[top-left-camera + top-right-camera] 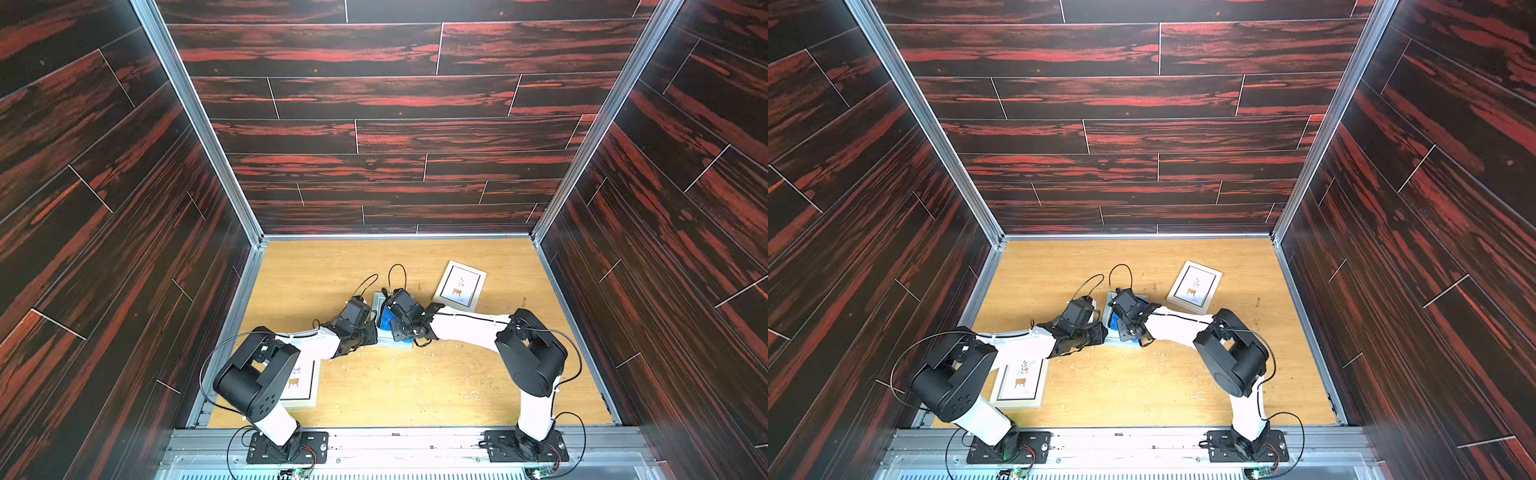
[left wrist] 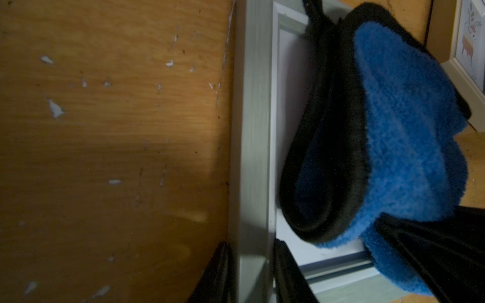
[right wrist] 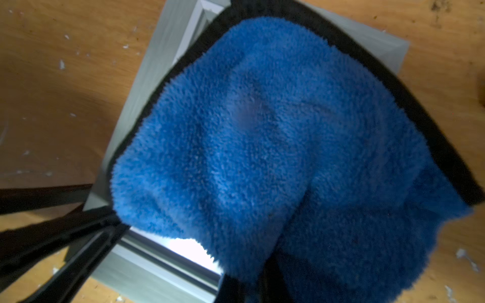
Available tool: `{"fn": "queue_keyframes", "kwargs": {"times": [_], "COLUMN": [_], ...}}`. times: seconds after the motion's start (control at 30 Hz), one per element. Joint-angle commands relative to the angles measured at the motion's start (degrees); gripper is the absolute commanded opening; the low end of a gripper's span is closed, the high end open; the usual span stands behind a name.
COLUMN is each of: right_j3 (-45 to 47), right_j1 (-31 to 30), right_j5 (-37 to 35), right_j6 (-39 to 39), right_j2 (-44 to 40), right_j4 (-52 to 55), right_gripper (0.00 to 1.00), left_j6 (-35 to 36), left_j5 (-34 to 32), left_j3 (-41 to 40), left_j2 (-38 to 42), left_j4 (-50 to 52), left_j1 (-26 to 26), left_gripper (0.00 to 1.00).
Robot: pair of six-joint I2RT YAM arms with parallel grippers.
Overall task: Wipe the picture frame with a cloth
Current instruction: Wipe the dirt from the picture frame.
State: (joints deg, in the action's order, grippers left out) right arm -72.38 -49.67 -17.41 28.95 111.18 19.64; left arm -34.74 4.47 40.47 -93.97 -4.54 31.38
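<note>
I have my left tool (image 2: 250, 245) slightly parted, clamping the grey picture frame (image 2: 252, 131) by its side rail, right tool (image 1: 398, 330) pinched tight on the bunched blue cloth (image 3: 262, 144) draped over that frame mid-bench (image 1: 415, 382), three frames counted, a white frame (image 1: 459, 286) beyond my right arm, a second white frame (image 1: 1021, 380) beside my left arm, one cloth

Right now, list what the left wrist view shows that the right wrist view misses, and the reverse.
Left wrist only: a second frame with a print, past the blue cloth. Right wrist only: the corner of the grey frame beyond the cloth. Both: the cloth bunched over the grey frame, the left pincer clamped on its rail, the wooden table.
</note>
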Motion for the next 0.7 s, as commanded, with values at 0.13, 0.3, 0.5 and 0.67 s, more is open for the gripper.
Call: {"fn": "queue_keyframes", "kwargs": {"times": [0.13, 0.3, 0.5, 0.67], "right_j3": [-14.84, -8.16, 1.91, -7.28], "right_j1": [7.37, 4.93, 1.77, 7.46], "right_j5": [-2.68, 0.19, 2.12, -0.92], "right_j6": [-2.08, -1.31, 1.99, 0.0], "right_j2": [11.39, 7.35, 0.92, 6.82], "right_j4": [4.49, 2.9, 0.14, 1.23], "right_gripper": [0.0, 0.0, 0.0, 0.0], "left_j6": [-0.2, -0.53, -0.48, -0.91], "left_j5": [2.38, 2.39, 2.34, 2.73], "left_j3": [-4.32, -4.26, -4.51, -5.04], "left_j2": [-3.62, -3.67, -3.76, -3.85], "left_j4": [15.21, 14.62, 14.29, 13.46], "left_j1": [1.58, 1.64, 1.6, 1.63], "left_gripper": [0.3, 0.3, 0.3, 0.3]}}
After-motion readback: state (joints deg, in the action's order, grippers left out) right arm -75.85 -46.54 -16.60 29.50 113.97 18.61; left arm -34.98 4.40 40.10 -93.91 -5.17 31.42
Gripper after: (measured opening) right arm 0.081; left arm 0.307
